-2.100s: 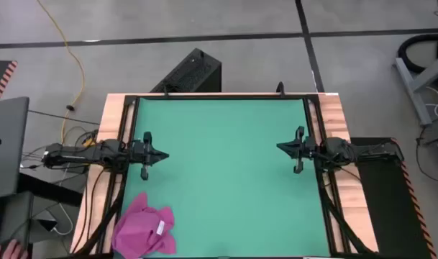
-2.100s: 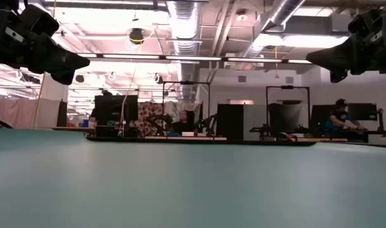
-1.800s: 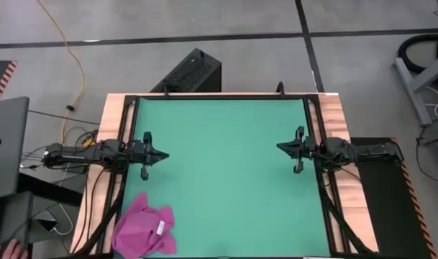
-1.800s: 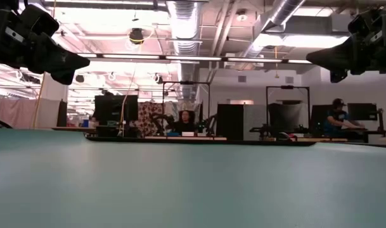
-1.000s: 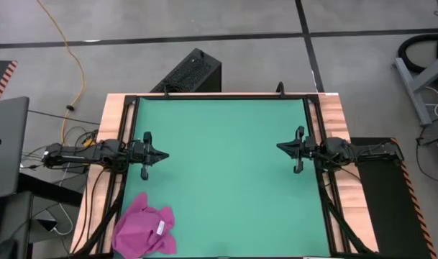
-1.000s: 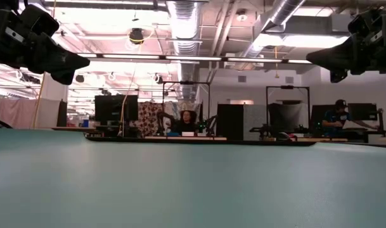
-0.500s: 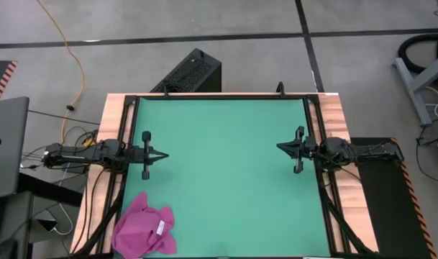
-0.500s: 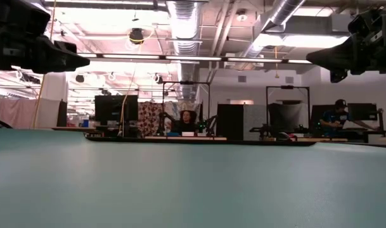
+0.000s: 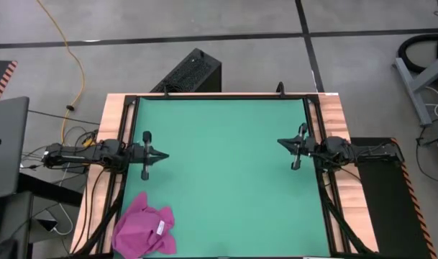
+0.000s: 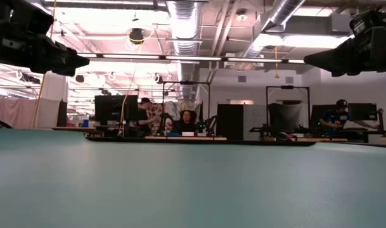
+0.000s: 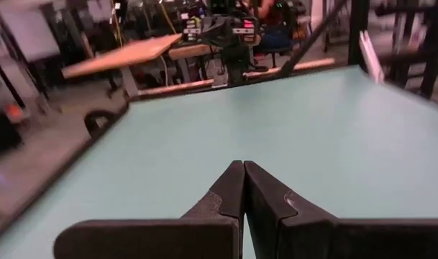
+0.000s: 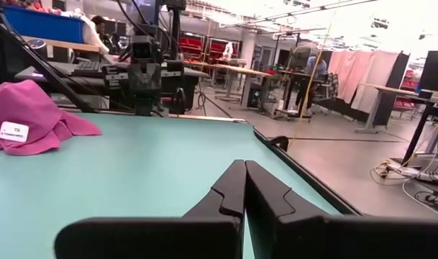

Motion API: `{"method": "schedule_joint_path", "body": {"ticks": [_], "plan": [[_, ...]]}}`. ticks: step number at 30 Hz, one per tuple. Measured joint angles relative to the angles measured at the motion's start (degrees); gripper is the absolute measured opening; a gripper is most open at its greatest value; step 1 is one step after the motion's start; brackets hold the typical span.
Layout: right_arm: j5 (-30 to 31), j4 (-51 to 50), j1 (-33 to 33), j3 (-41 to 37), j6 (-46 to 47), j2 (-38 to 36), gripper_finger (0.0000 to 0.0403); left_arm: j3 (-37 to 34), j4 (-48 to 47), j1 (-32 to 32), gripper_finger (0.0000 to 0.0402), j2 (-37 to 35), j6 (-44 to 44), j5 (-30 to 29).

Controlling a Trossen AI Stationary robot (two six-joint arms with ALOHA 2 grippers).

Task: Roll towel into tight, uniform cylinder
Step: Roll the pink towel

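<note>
At seven o'clock on the worktop (image 9: 204, 115) the crumpled towel (image 9: 143, 232) overhangs; of the closed end effectors, left (image 9: 164, 155) and right (image 9: 279, 142), only the left is near it.

Magenta towel (image 9: 144, 230), crumpled heap, white tag up, mat's near-left corner

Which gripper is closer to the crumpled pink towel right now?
The left gripper. The towel lies bunched at the mat's near-left corner, on that arm's side. The right gripper hangs by the opposite edge, across the mat. Both are shut and empty.
</note>
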Motion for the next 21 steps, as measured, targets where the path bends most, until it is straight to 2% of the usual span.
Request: {"method": "schedule_joint_path", "body": {"ticks": [3, 10, 13, 18, 21], "plan": [[0.32, 0.06, -0.49, 0.0, 0.06, 0.0, 0.0031, 0.0, -0.36, 0.0, 0.0, 0.18, -6.03, 0.04], [0.32, 0.04, -1.84, 0.0, 0.08, 0.0, 0.0031, 0.0, 0.55, 0.01, 0.0, 0.2, -10.0, -0.33], [0.3, 0.08, -1.84, 0.0, 0.49, 0.0, 0.0031, 0.0, 3.68, 0.01, 0.0001, 0.13, -15.26, 3.57], [-0.03, 0.17, -0.9, 0.0, 14.47, 0.0, 0.0031, -0.02, 16.0, -0.02, 0.0022, 0.14, -18.9, 10.79], [0.08, 0.59, -1.06, 0.0, 21.78, 0.02, 0.0031, 0.08, 24.7, -0.09, 0.0044, 0.13, -17.88, 12.32]]}}
